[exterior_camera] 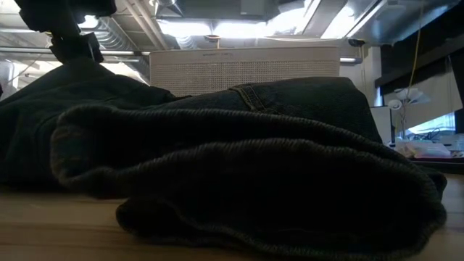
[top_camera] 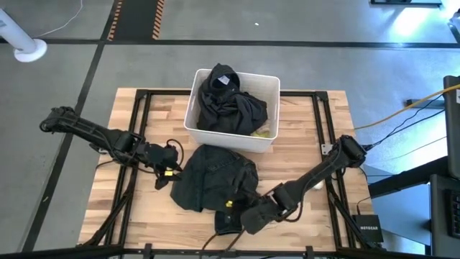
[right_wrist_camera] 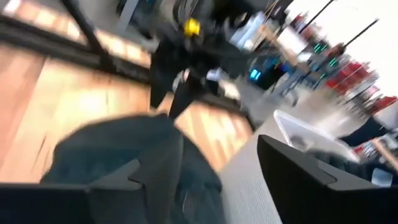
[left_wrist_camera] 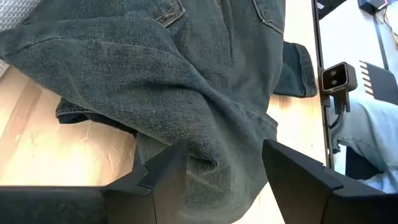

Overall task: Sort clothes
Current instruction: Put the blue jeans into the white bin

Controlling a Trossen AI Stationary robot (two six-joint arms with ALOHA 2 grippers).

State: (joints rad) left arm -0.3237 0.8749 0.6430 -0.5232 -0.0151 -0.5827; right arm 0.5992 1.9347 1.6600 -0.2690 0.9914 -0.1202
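1. Here, in the high view, dark jeans (top_camera: 214,178) are seen spread on the table (top_camera: 309,137) at lower centre, just below the white bin (top_camera: 267,85), which is stuffed with black clothes (top_camera: 228,101); a scrap of yellow top (top_camera: 263,132) peeks out at the bin's lower right corner. The left gripper (top_camera: 171,170) is set against the jeans' left edge; the right gripper (top_camera: 231,218) lies at their lower edge.
2. In the low view, the frame is filled by a folded mass of jeans (exterior_camera: 239,181), with the bin (exterior_camera: 243,69) seen behind at upper centre.
3. In the left wrist view, the left gripper (left_wrist_camera: 224,171) is shown spread wide, its fingers (left_wrist_camera: 165,177) straddling a thick fold of jeans (left_wrist_camera: 155,81) without pinching it.
4. In the right wrist view, the right gripper (right_wrist_camera: 217,180) is likewise seen wide apart, nothing held, with jeans (right_wrist_camera: 118,149) below it, the bin's wall (right_wrist_camera: 298,134) at the right and the left arm beyond.
5. A slip is judged likely if only a thin outer layer is caught: the heavy denim could unfold, drag and snag the bin's rim, or the two arms could tug against each other.
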